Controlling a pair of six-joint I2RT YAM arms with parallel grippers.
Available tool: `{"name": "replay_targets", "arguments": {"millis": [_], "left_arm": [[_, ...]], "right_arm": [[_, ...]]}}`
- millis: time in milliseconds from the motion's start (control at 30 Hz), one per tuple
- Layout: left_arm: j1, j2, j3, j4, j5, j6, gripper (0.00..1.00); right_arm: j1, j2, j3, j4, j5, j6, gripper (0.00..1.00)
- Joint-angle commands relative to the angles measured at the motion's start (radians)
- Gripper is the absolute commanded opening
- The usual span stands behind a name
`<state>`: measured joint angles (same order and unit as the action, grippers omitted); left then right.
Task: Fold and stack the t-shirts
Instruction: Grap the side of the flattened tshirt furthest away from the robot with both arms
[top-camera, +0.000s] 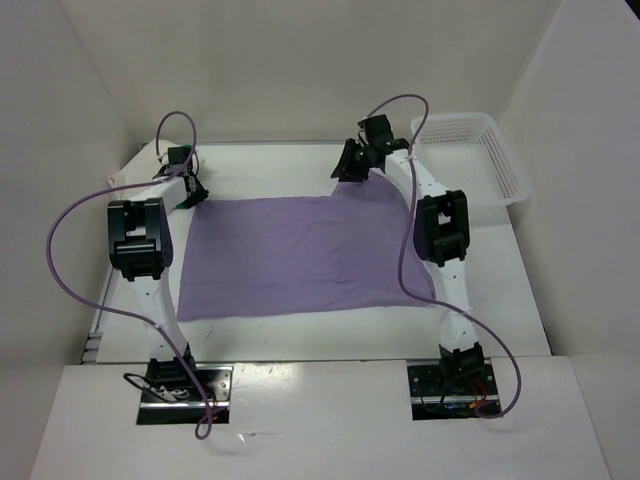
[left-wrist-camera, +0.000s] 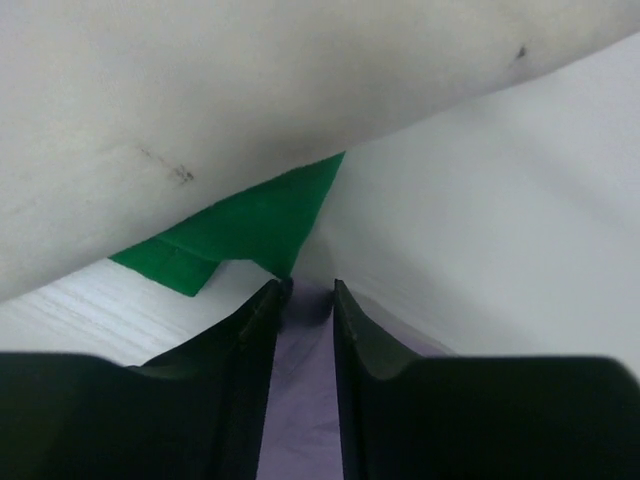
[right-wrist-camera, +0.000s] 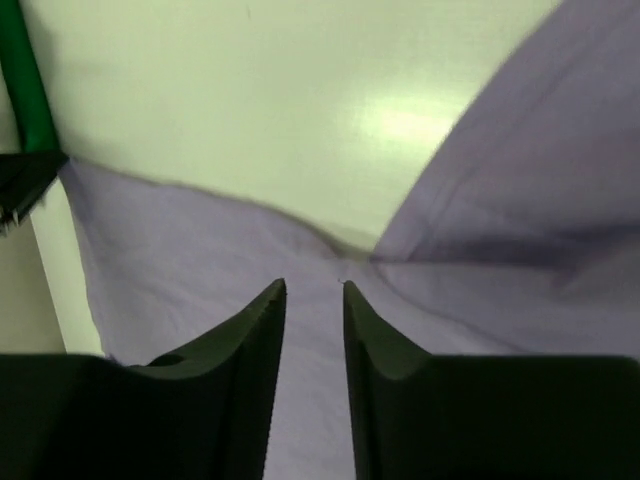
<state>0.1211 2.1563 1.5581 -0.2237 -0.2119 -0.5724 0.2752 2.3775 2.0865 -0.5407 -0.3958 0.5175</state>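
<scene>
Left gripper (left-wrist-camera: 310, 290): jaws set to a narrow slot, lavender cloth at the tips; cannot tell whether it is pinched. Right gripper (right-wrist-camera: 315, 287): same narrow slot, creases meeting just ahead of the tips; grip likewise unclear. Lavender t-shirt (top-camera: 290, 255) lies spread flat mid-desk (top-camera: 500, 300), near hem along the desk's near edge, with one gripper at each far corner. Judged: the pair is placed there to square or lift the far edge for a fold. Green t-shirt (left-wrist-camera: 250, 220) peeks out just beyond the far-left corner. White basket (top-camera: 497, 160) sits at the desk's far-right corner, apart from the cloth.
</scene>
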Motion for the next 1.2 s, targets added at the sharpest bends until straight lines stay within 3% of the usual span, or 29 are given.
{"name": "replay_targets", "arguments": {"millis": [0, 100, 433, 633, 700, 867, 1000, 1167], "left_arm": [[0.002, 0.016, 0.030, 0.036, 0.017, 0.014, 0.34], [0.002, 0.007, 0.020, 0.037, 0.017, 0.003, 0.26], [0.002, -0.070, -0.012, 0.055, 0.058, -0.017, 0.09], [0.002, -0.122, -0.042, 0.066, 0.049, -0.017, 0.00], [0.002, -0.133, -0.053, 0.066, 0.040, -0.017, 0.00], [0.002, -0.142, -0.063, 0.066, 0.040, -0.017, 0.00], [0.002, -0.151, -0.084, 0.066, 0.040, -0.017, 0.00], [0.002, -0.151, -0.093, 0.075, 0.072, -0.017, 0.00]], "right_arm": [[-0.008, 0.075, 0.200, -0.079, 0.047, -0.043, 0.37], [-0.018, 0.142, 0.319, -0.131, 0.106, -0.066, 0.44], [-0.065, 0.356, 0.662, -0.219, 0.259, -0.113, 0.50], [-0.087, 0.416, 0.687, -0.148, 0.301, -0.125, 0.57], [-0.087, 0.434, 0.696, -0.128, 0.289, -0.125, 0.64], [-0.096, 0.479, 0.718, -0.105, 0.258, -0.116, 0.68], [-0.087, 0.489, 0.718, -0.096, 0.236, -0.116, 0.68], [-0.067, 0.512, 0.708, -0.096, 0.213, -0.106, 0.58]]}}
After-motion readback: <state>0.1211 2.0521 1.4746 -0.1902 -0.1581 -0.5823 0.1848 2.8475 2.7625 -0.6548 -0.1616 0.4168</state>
